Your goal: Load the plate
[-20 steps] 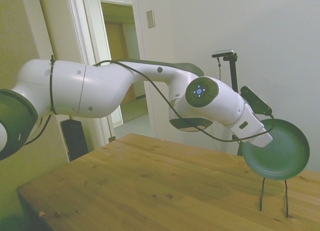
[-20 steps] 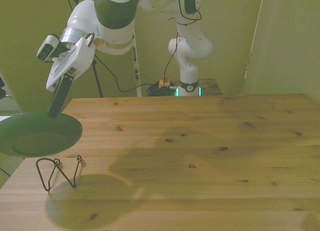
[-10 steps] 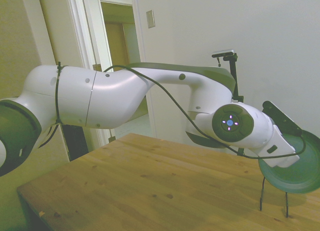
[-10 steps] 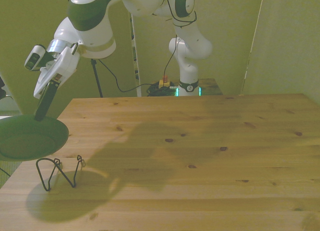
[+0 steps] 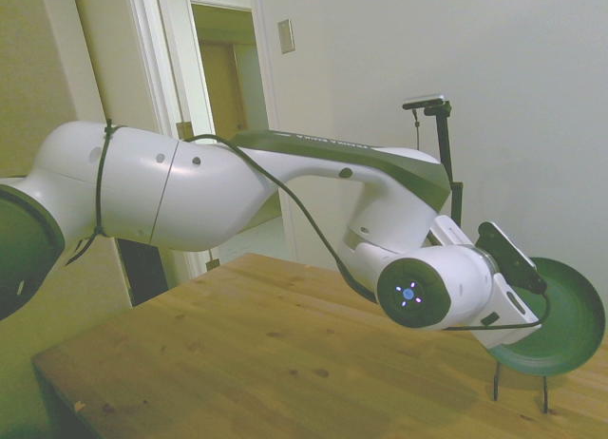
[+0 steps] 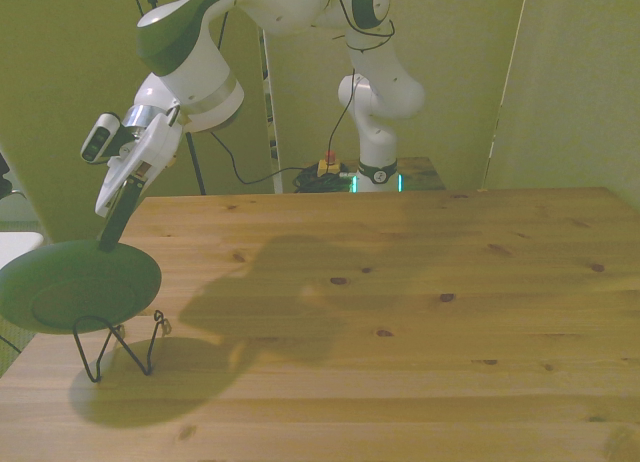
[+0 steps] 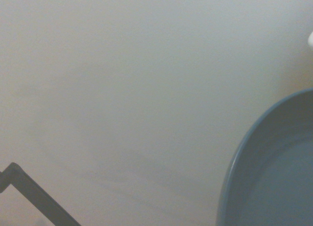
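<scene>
The pincer (image 6: 108, 244) is clamped on the rim of the plate (image 6: 80, 288), its dark fingers (image 6: 117, 222) pinching the edge nearest the wrist, so the plate hangs out beyond and below the fingertips. The plate is tilted rather than level; in the side view the plate (image 5: 560, 325) shows its hollow face obliquely, well up on edge.

The relation that matters is plate to wire rack (image 6: 118, 342). The rack stands on the counter (image 6: 400, 312) directly under the pincer's load. In the front view the plate's lower edge overlaps the top of the rack's wire loops, and in the side view the rack's thin legs (image 5: 521, 372) come down from just beneath the plate. Whether the rim already touches the wire, I cannot tell from either view.

The coming move looks to be a short descent, setting the lower rim between the wire loops so the plate stands on edge. The plate probably needs more tilt first.

Nothing else sits near the rack. The wrist view shows the plate rim (image 7: 234, 162) and a dark wire of the rack against a blurred background.
</scene>
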